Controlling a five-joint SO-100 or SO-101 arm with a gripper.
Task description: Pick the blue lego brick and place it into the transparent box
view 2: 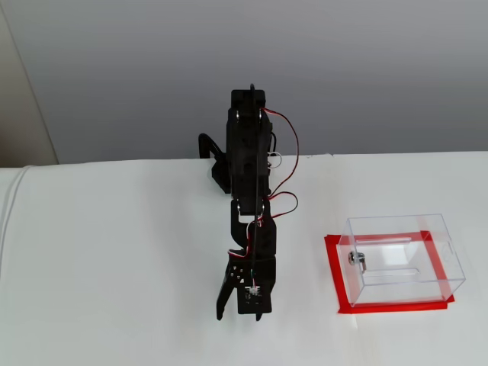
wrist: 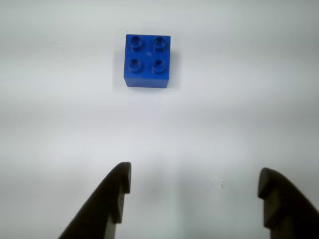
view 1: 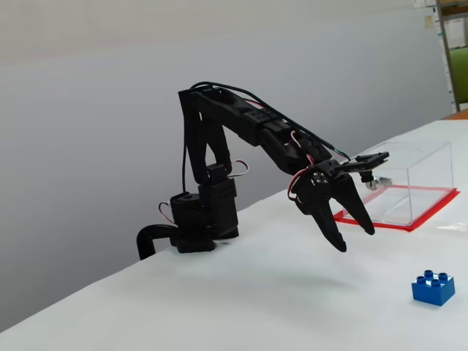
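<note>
- Blue lego brick (wrist: 147, 60): rests studs-up on the white table (wrist: 239, 99), untouched, well apart from the transparent box (view 1: 409, 183) (the brick lies outside the high fixed view).
- Gripper (wrist: 194, 186): fingers spread wide and empty, raised above the table short of the brick, which sits slightly left of centre in the wrist view.
- Transparent box: holds no brick.
- Remaining, by judgement: approach, grasp, carry, release.

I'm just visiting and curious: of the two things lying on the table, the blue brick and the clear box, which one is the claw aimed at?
The blue lego brick. It lies ahead of the open gripper in the wrist view; the transparent box stands off to the side.
</note>
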